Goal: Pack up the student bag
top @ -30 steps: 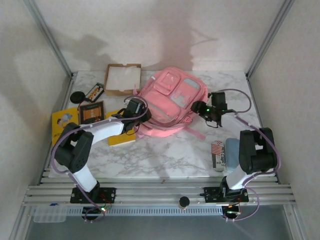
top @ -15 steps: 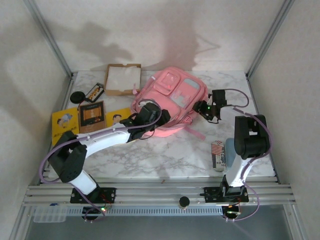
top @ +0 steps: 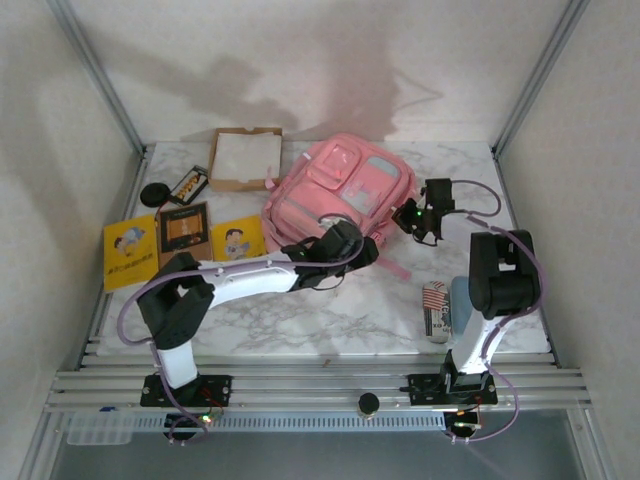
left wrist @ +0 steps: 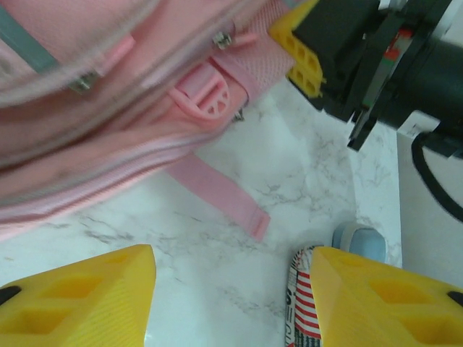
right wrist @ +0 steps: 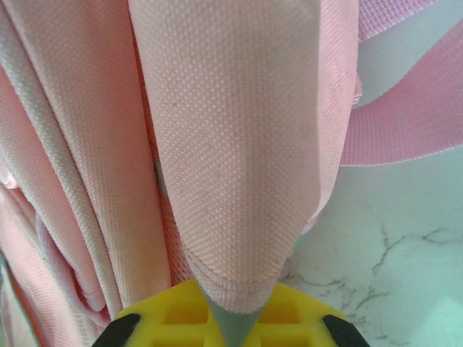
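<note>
student bag (top: 338, 188): large and pink. It lies on the marble table (top: 300, 320) in the upper centre of the top view, front pockets up, with a pale blue-grey panel toward its upper right.
left gripper (left wrist: 230, 285): its yellow fingers (left wrist: 79, 296) stand apart in the two lower corners of the left wrist view. Bare marble shows between them and nothing is held. In the top view it sits at the bag's lower edge, near the middle of the frame.
right gripper (right wrist: 230, 318): clamped on a fold of the bag's pink fabric, which rises from between the yellow tips at the bottom of the right wrist view. In the top view it is at the bag's right edge.
left arm (top: 240, 278): runs from the lower left of the top view up to the centre.
right arm (top: 500, 285): stands at the right of the frame, bent toward the bag.
strap (left wrist: 217, 189): flat pink webbing on the marble below the bag, its free end pointing to the lower right of the left wrist view.
buckle (left wrist: 208, 97): pink plastic, on the bag's side, upper centre of that view.
striped item (top: 434, 310): red and white, lower right of the top view, just beside a pale blue item (top: 462, 303). Both are well apart from the bag.
cardboard tray (top: 245, 157): just beside the bag's upper left corner, pale inside.
yellow book (top: 130, 252): far left, in a row with a dark book (top: 185, 226) and a second yellow book (top: 238, 238).
black round thing (top: 152, 192): at the table's left edge, above the row of books.
small case (top: 190, 183): dark with orange contents, between the round thing and the tray.
</note>
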`<state>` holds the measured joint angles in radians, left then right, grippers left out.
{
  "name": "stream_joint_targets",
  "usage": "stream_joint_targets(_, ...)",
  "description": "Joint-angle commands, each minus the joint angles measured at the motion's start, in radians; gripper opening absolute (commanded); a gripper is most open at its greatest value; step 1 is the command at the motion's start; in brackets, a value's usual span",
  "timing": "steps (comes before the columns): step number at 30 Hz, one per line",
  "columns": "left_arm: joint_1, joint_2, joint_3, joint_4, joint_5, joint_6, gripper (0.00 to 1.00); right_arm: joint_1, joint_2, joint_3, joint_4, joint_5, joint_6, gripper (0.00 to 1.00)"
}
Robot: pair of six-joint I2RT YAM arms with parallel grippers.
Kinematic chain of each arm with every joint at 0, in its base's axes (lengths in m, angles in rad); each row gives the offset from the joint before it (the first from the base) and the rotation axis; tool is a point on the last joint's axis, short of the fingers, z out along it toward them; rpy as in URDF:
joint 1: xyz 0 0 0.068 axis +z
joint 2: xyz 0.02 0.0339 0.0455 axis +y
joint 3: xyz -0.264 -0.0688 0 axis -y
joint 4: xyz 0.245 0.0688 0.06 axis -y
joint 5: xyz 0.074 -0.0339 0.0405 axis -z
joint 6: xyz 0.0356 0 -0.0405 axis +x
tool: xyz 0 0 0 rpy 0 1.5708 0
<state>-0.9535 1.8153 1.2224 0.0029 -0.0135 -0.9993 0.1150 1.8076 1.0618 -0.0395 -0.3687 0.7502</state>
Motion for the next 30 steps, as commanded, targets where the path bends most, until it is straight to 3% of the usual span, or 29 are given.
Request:
stream_joint_targets(1, -0.046, 0.065, 0.055, -0.014, -0.020, -0.045, 0.59, 0.006, -0.093, -0.020, 0.059, -0.056, 0.093, 0.00)
stream_joint_targets(9, -0.076, 0.156, 0.115, 0.039, -0.093, -0.069, 0.56, 0.004, -0.203, -0.067, 0.094, -0.087, 0.226, 0.00)
stream_joint_targets(13, -0.083, 0.182, 0.124, 0.103, -0.130, 0.020, 0.50, 0.004, -0.243, -0.074, 0.095, -0.087, 0.266, 0.00)
stream_joint_targets(20, -0.090, 0.216, 0.185, 0.176, -0.158, 0.225, 0.50, 0.004, -0.317, -0.128, 0.118, -0.086, 0.369, 0.00)
stream_joint_targets(23, -0.081, 0.218, 0.215, 0.069, -0.250, 0.278, 0.46, 0.002, -0.356, -0.129, 0.105, -0.068, 0.384, 0.00)
stream_joint_targets(30, -0.006, 0.121, 0.081, 0.185, -0.106, 0.423, 0.37, -0.090, -0.448, -0.151, 0.058, -0.088, 0.379, 0.00)
